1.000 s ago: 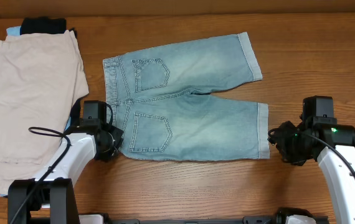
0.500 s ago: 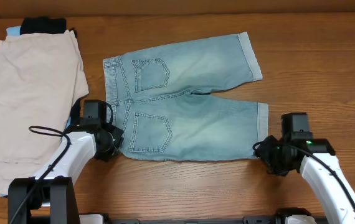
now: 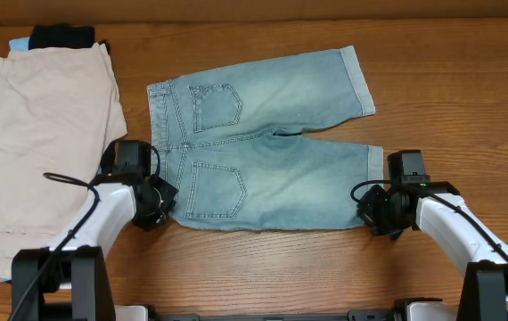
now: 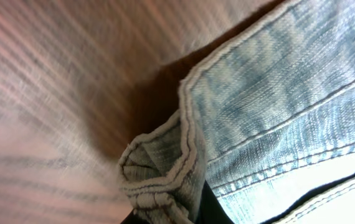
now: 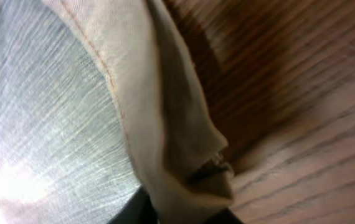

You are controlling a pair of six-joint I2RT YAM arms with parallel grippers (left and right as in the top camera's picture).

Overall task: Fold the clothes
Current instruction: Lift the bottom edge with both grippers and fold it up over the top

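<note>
L gripper (image 3: 160, 203) clamps waistband corner of your shorts (image 3: 272, 178); R gripper (image 3: 370, 207) pinches near leg hem; denim flat on tabletop (image 3: 450, 107) btwn them.

The tan clothes pile (image 3: 40, 143) runs off the left edge. The right gripper (image 3: 369, 208) hides one cuff corner of the shorts (image 3: 272, 169).

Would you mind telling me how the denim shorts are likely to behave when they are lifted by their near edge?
Probably floppy: the shorts bunch into folds where the left gripper pinches the waistband corner. They would likely sag between it and the right gripper at the hem. The thick stitched denim looks fairly heavy, so the far leg may drag.
</note>
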